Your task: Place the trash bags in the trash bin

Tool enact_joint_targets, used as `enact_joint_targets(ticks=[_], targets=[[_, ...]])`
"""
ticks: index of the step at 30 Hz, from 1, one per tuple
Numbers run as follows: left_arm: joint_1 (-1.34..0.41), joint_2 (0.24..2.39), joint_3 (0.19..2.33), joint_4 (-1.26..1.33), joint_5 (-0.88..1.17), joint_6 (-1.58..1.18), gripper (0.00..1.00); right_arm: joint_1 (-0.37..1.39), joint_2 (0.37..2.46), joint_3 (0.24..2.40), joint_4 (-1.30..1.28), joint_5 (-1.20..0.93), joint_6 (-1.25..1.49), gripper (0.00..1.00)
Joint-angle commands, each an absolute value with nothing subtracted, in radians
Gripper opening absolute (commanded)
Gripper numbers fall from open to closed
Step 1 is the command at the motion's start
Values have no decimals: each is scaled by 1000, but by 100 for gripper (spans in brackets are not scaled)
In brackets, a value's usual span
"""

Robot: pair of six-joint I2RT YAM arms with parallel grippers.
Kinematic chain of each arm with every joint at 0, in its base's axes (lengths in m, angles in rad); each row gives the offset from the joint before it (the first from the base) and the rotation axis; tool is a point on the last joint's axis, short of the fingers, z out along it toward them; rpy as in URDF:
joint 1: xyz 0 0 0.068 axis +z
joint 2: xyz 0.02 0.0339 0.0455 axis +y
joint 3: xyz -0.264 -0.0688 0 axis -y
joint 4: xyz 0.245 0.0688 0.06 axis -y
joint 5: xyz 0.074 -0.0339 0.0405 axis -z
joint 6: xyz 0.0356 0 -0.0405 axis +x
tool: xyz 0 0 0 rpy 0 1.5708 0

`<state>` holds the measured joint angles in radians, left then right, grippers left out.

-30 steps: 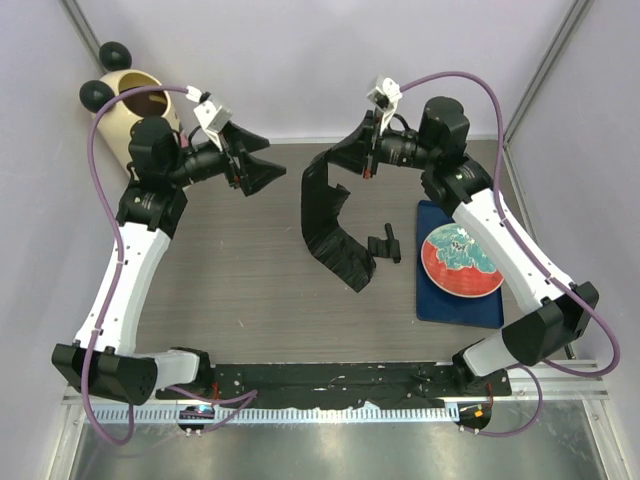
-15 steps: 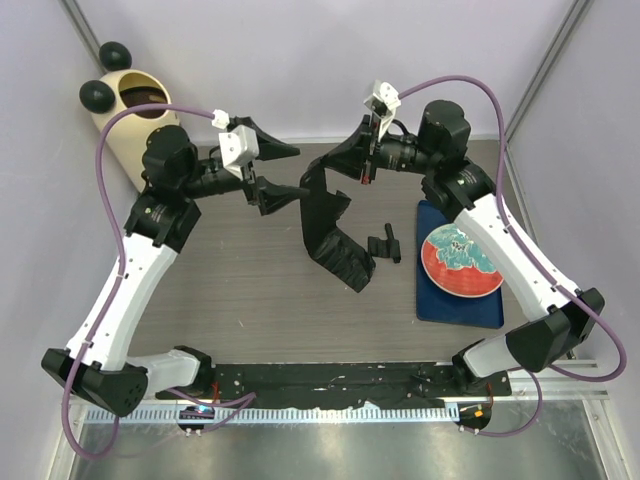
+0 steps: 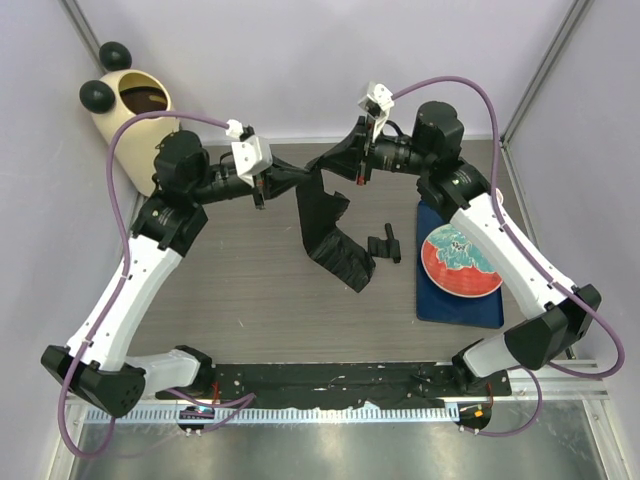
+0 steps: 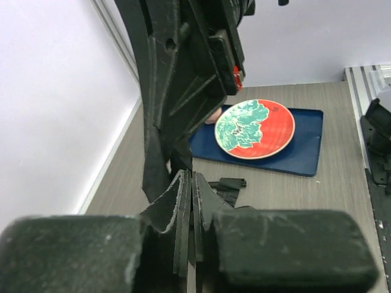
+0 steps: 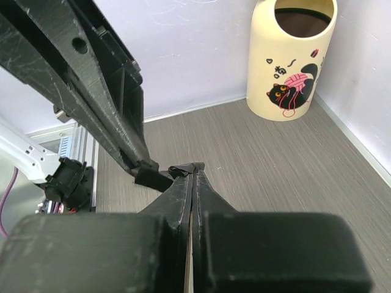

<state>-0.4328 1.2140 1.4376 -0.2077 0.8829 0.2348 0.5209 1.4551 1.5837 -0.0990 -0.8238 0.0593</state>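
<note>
A black trash bag [image 3: 328, 228] hangs from between my two grippers, and its lower end rests crumpled on the table. My right gripper [image 3: 324, 164] is shut on the bag's top corner, where a crumpled bit of bag [image 5: 185, 170] shows at the tips of that right gripper [image 5: 194, 176]. My left gripper [image 3: 293, 181] is shut on the bag's upper edge just to the left. In the left wrist view black plastic lies between the fingers of that left gripper [image 4: 191, 186]. The cream trash bin [image 3: 128, 108] with black ears stands upright at the far left corner, and the trash bin [image 5: 293, 61] mouth is open.
A small folded black piece [image 3: 385, 243] lies on the table right of the bag. A red and green plate [image 3: 462, 260] sits on a blue tray [image 3: 440, 305] at the right. Lilac walls enclose the table on three sides.
My left arm swung right from near the bin to the hanging bag, and its wide-open jaws closed on the bag's upper edge. The right arm barely moved.
</note>
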Motion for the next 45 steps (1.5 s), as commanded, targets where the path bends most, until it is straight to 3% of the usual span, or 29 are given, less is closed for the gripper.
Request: enact_joint_targets(ticks=[1,13,20,34,45], targets=[[-439,1163,1401,-199,942,270,4,526,1460,1618,-74,-766,80,1],[-492,1196,1317,-572,930,561,0,526,1480,1678,60,-693,238,1],[-491,1226,1125,-525,868,681,0,526,1468,1747,115,-634,313,1],[-491,1341,1019,-641,865,874,0,523,1453,1801,175,-548,368,1],[-491,1315,1023,-759,850,950,0,517,1440,1755,172,-529,336,1]])
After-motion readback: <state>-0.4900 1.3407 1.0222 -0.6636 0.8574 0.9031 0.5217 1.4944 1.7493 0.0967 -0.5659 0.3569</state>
